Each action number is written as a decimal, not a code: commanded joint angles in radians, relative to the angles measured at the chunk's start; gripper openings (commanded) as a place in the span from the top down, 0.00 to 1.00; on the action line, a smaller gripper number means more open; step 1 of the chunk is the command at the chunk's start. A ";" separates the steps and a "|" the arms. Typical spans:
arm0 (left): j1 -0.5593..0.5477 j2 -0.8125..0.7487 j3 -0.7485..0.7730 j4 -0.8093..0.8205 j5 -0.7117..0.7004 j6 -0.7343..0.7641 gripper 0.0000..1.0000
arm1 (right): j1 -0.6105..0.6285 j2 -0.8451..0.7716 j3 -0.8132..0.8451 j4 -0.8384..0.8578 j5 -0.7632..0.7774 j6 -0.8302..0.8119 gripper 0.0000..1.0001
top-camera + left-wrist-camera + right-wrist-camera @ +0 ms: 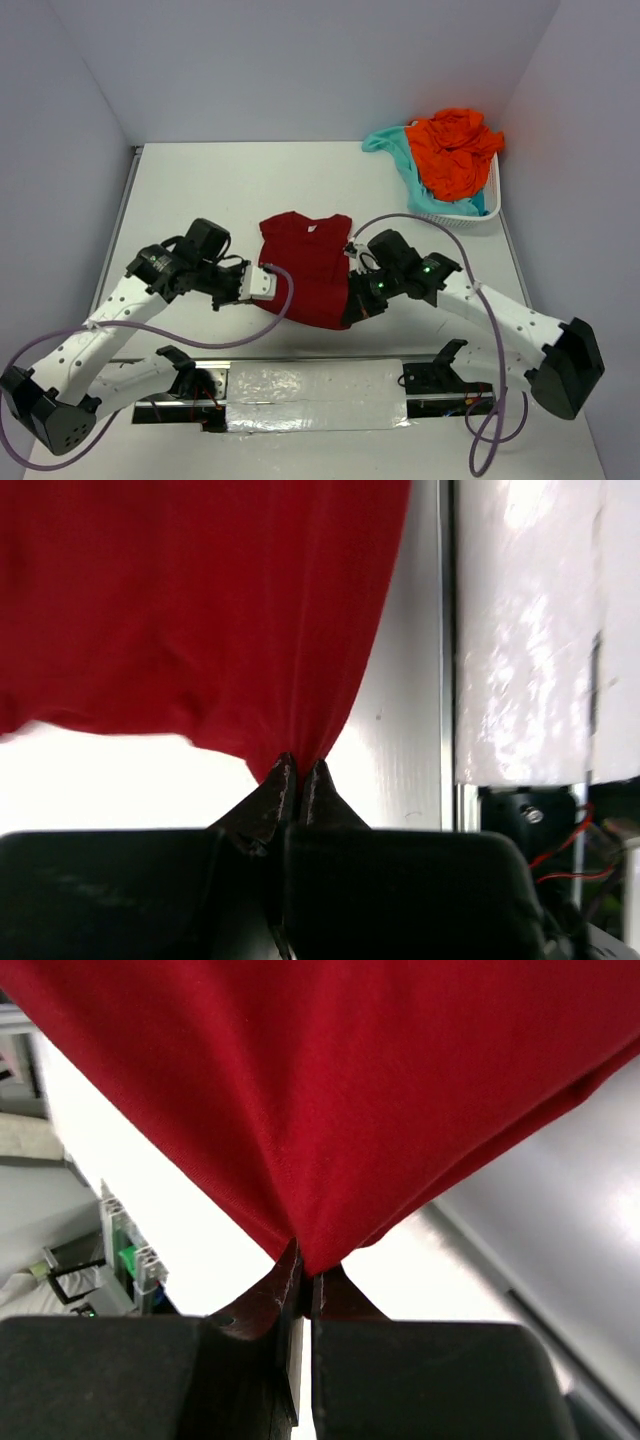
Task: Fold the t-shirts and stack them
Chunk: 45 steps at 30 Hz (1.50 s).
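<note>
Left end effector (268, 288), jaws pressed together on the near-left hem corner of the dark red t-shirt (308, 268); wrist view shows its black fingertips (268, 800) nipping a peak of red cloth that fans up and away from them. Shirt lies at ctr of the white desk (220, 190), between the two arms, collar w/ pale label at the far end, hem toward the arm bases, so its long axis runs near-to-far w/ a slight tilt. Short sleeves stick out a little at the far end; sides look untucked, giving the full width, though that's only a read from above. Fabric is plain, soft, matte, lightly rippled near both pinch points. On the other side the right end effector (354, 308), likewise clamped, holds the near-right hem corner, cloth drawn to a point between its fingers (270, 1295). Key relation: the whole garment stretches away from both end effectors toward the back wall, each arm about equally close to its own corner, neither favoured. Next step is prob. a hem-to-collar fold, so both would need to travel together along that axis, else the cloth skews. Far right, a white mesh basket (492, 205) at the desk's back corner holds the bright orange t-shirt (455, 150) on top, w/ the light mint-aqua t-shirt (400, 160) spilling over its left rim
</note>
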 commanded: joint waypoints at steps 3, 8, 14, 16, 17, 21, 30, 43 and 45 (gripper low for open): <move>0.010 0.104 0.246 -0.093 0.058 -0.237 1.00 | -0.038 -0.024 0.179 -0.261 0.009 -0.029 1.00; 0.175 0.279 0.361 -0.056 0.107 -0.301 1.00 | -0.189 0.121 0.285 -0.246 -0.050 -0.113 1.00; 0.258 0.415 0.421 0.088 0.028 -0.339 1.00 | -0.333 0.342 0.423 -0.185 -0.090 -0.156 1.00; 0.261 0.452 0.421 0.169 -0.015 -0.356 1.00 | -0.345 0.431 0.485 -0.175 -0.115 -0.158 1.00; 0.263 0.466 0.426 0.190 -0.023 -0.361 1.00 | -0.354 0.457 0.503 -0.169 -0.124 -0.158 1.00; 0.276 0.564 0.456 0.265 -0.063 -0.398 1.00 | -0.407 0.572 0.570 -0.165 -0.132 -0.160 1.00; 0.312 0.801 0.507 0.414 -0.121 -0.468 0.92 | -0.477 0.802 0.701 -0.089 -0.132 -0.114 0.88; 0.338 1.093 0.871 0.454 -0.335 -0.582 0.22 | -0.543 0.944 1.037 -0.128 0.140 -0.133 0.48; 0.361 1.113 0.922 0.437 -0.345 -0.637 0.23 | -0.532 0.860 1.003 -0.111 0.176 -0.143 0.49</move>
